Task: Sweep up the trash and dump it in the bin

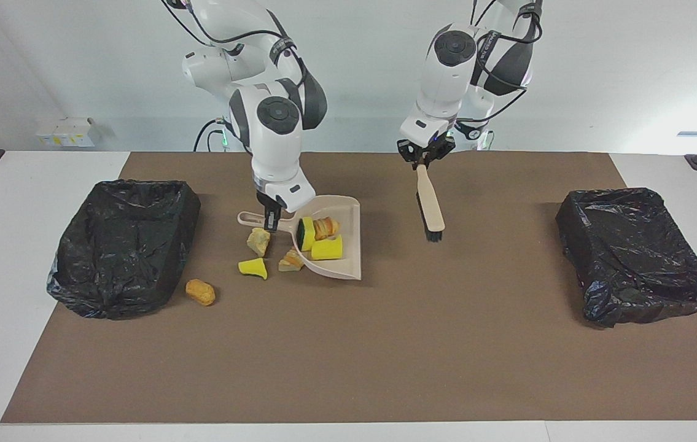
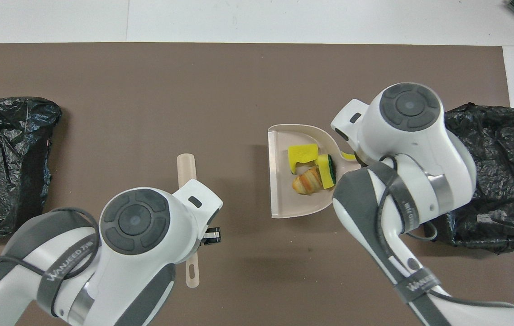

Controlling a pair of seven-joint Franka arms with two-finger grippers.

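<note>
Above the brown mat your right gripper is clamping the dustpan handle, the pan lifted and carrying three pieces of trash. Four more trash pieces are lying on the mat beside the bin at the right arm's end. Your left gripper is gripping the brush, hanging clear of the mat.
</note>
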